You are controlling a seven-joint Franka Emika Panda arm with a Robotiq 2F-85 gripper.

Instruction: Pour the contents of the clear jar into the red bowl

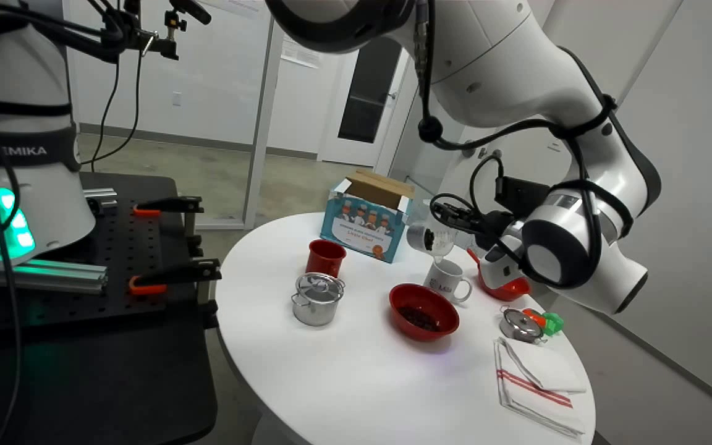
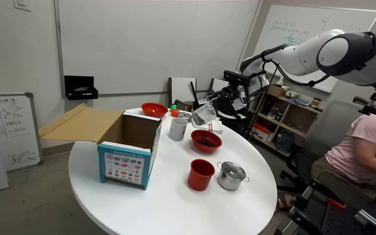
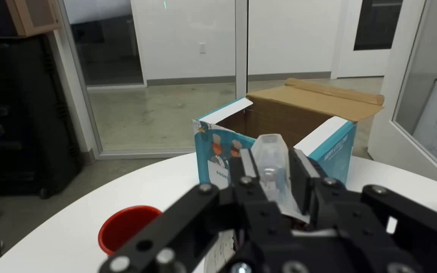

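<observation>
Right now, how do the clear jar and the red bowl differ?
The clear jar is transparent; the red bowl is opaque red. The clear jar is held tilted in the air by the gripper; the red bowl stands upright on the table. The clear jar is narrower than the red bowl. Both are round vessels.

- I get bright, even light; the worktop [image 1: 343,377] reads nearly flat white in both exterior views.
- Green lamps [image 1: 17,219] glare at the far left of an exterior view.
- Below the red bowl [image 1: 427,295] there, I see faint shadow and violet tint.
- My wrist view shows the jaws, bottom centre, out of focus.
</observation>
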